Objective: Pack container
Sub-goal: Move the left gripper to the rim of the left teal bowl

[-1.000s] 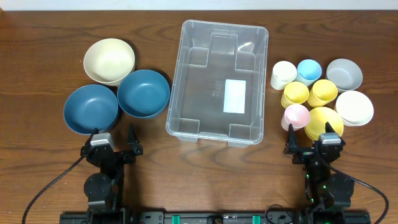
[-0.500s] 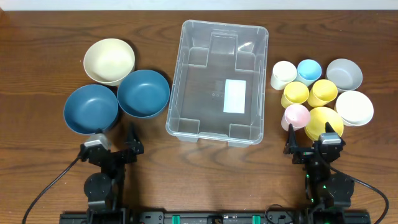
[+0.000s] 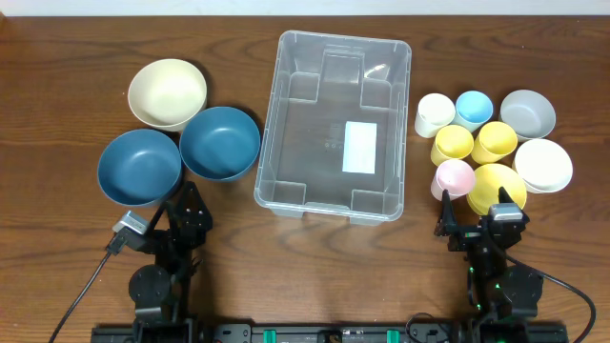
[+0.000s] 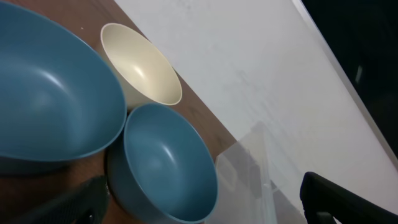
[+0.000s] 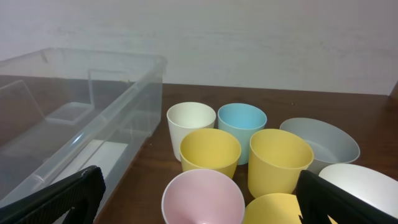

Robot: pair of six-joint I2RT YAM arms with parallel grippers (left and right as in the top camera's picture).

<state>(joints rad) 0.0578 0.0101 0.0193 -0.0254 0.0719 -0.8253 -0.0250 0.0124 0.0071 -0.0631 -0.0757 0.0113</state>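
Pincers first: my left pincer [image 3: 188, 211] and right pincer [image 3: 472, 221] wait at the near edge of the wooden table [image 3: 57, 238], both spread wide with nothing between the jaws.

Just beyond the left one, which is rolled over to one side, sit the left blue bowl [image 3: 139, 167] and the right blue bowl [image 3: 220, 142], side by side. A cream bowl [image 3: 168, 93] stands behind them. These three bowls fill the left part of the left wrist view.

Straight ahead of the right pincer is a pink cup [image 3: 454, 177], with a big yellow cup [image 3: 494, 183] just beside it on the right. Behind those come two more yellow cups [image 3: 452, 145] [image 3: 495, 141] and a white bowl [image 3: 542, 165]. The back row holds a white cup [image 3: 435, 114], a light blue cup [image 3: 474, 108] and a grey bowl [image 3: 527, 114]. All the cups stand upright and close together.

Between the bowls and the cups, in the middle of the table, stands the container [image 3: 270, 124], upright and open at the top. Its near wall lies about level with the pink cup. A white label [image 3: 359, 148] lies on its base, right of centre; any print on it is too small to read.

Neither pincer touches the container. The left tips do not touch a blue bowl.
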